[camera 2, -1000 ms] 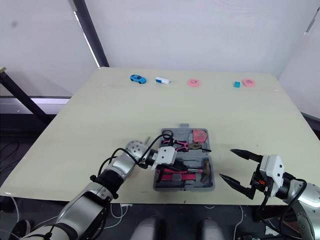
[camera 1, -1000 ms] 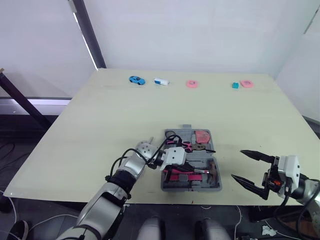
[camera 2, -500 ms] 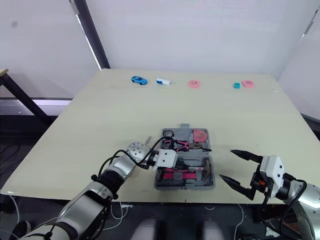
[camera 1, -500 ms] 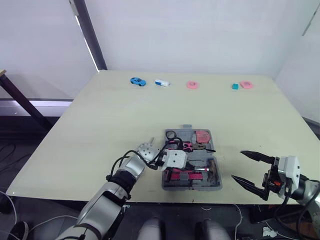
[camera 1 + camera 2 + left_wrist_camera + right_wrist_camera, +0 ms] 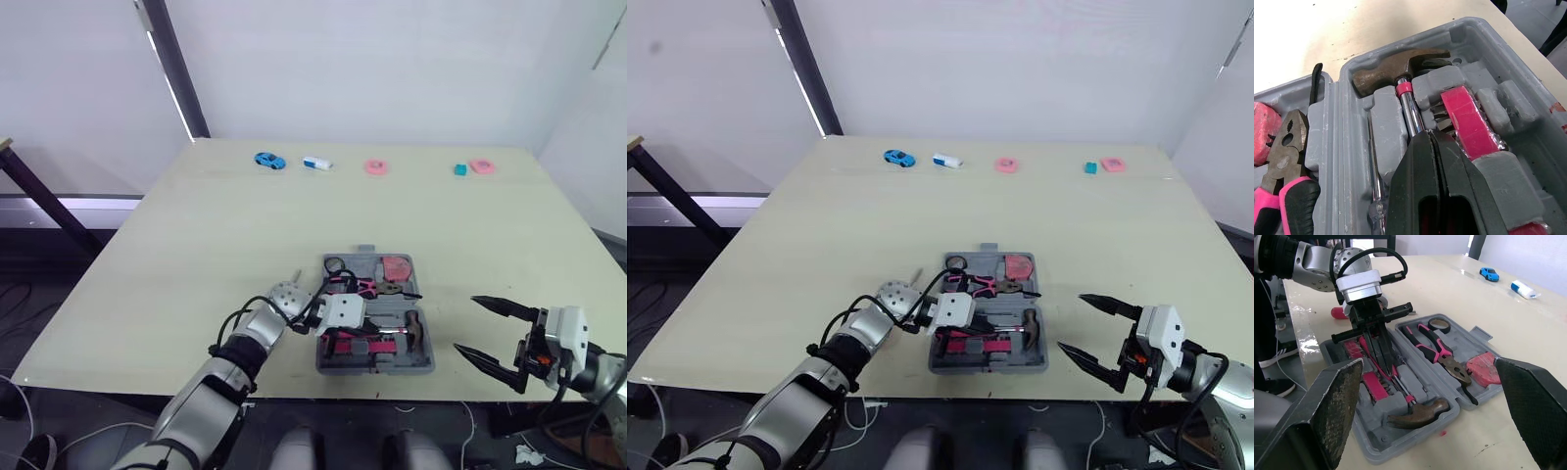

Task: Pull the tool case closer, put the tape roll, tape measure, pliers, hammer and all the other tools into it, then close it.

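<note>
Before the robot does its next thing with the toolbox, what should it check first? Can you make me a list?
1. Hammer lying in the tool case: ok.
2. Left gripper let go of the hammer: cannot tell; its fingers are together over the handle.
3. Pliers in the case: ok.
4. Every tool packed: not ok; a red thing lies on the table beside the case.
5. Right gripper open and away from the case: ok.
</note>
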